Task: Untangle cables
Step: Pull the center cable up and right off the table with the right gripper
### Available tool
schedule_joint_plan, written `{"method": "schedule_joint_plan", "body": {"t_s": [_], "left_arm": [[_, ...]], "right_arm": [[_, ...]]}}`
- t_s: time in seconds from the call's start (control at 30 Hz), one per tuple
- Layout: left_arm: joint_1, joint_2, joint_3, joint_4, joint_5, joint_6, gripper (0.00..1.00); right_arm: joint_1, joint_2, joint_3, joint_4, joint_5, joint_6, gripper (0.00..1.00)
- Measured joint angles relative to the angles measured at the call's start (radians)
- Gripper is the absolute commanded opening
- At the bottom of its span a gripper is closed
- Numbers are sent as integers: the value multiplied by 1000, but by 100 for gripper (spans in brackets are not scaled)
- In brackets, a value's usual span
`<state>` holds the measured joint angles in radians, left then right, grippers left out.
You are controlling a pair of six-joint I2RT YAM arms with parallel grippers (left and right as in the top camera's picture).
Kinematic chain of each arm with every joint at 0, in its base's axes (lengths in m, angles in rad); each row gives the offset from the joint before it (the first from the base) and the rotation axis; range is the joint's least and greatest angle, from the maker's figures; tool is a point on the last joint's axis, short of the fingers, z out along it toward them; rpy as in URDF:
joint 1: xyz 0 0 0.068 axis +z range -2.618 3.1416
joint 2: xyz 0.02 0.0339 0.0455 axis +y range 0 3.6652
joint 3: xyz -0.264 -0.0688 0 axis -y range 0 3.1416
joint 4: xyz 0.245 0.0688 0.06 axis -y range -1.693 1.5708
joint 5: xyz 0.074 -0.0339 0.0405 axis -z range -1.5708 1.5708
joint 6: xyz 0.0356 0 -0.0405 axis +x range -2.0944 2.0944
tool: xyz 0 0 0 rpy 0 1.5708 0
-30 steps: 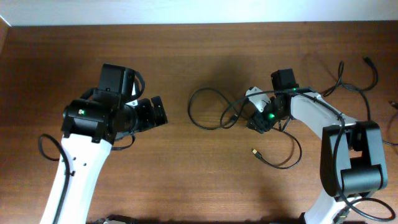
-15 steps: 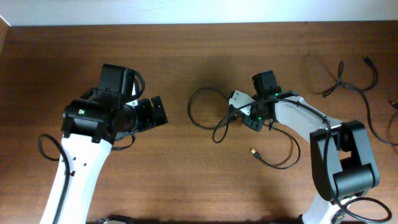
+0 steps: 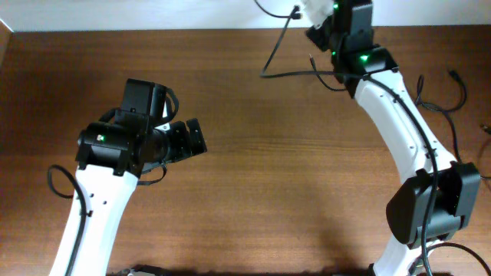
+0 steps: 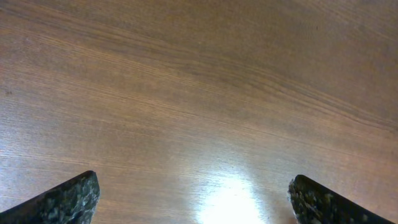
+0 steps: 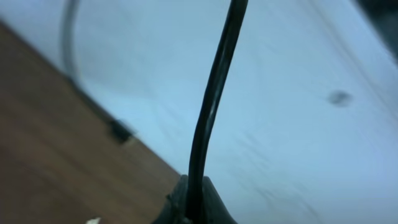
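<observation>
My right gripper point(image 3: 308, 12) is raised at the far edge of the table, shut on a thin black cable point(image 3: 275, 47). The cable hangs down from it and trails over the wood toward the arm. In the right wrist view the jaws point(image 5: 194, 202) pinch that cable point(image 5: 214, 106), which runs up past a pale wall; a small plug point(image 5: 121, 130) shows to the left, blurred. Another thin black cable point(image 3: 441, 107) lies loose at the far right of the table. My left gripper point(image 3: 196, 138) hovers over bare wood at the left, open, its fingertips point(image 4: 68, 199) wide apart.
The brown wooden table point(image 3: 253, 192) ends at a white wall along the far side. Thicker black wires point(image 3: 57, 184) loop by the left arm's base. More wires sit at the right arm's base point(image 3: 453, 257).
The right gripper shut on the cable at mid-table, then rose toward the far edge, lifting it off the wood. The left arm has not moved.
</observation>
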<state>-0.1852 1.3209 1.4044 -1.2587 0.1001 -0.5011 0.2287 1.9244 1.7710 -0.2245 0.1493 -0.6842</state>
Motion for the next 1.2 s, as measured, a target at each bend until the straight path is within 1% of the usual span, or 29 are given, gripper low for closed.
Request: {"method": "schedule_joint_plan", "body": {"t_s": [0.07,0.1,0.23,0.33,0.47,0.57,0.73,0.9,1.07,1.1,1.13,1.17,1.2], "left_arm": [[0,0,0,0,0,0,99],[0,0,0,0,0,0,99],[0,0,0,1,0,0,99],[0,0,0,1,0,0,99],[0,1,0,1,0,0,99],[0,1,0,1,0,0,99],[0,1,0,1,0,0,99],[0,1,0,1,0,0,99],[0,1,0,1,0,0,99],[0,1,0,1,0,0,99],[0,1,0,1,0,0,99],[0,1,0,1,0,0,99],[0,1,0,1,0,0,99]], "right_arm": [[-52,1,0,-39,35,15,4],[-85,1,0,-57,47,45,4],[-214,1,0,-128,16,229,4],[-275,1,0,-184,2,301,4],[-281,2,0,-244,-13,422,4],[-281,17,0,-257,-20,597,4],[-295,102,0,-334,-37,783,4],[-402,117,0,-412,-52,952,4],[-499,129,0,-444,-101,1044,4],[-512,129,0,-449,-104,1051,9],[-521,129,0,-452,-107,1051,23],[-532,129,0,-455,-111,1054,60],[-538,129,0,-457,-113,1059,88]]}}
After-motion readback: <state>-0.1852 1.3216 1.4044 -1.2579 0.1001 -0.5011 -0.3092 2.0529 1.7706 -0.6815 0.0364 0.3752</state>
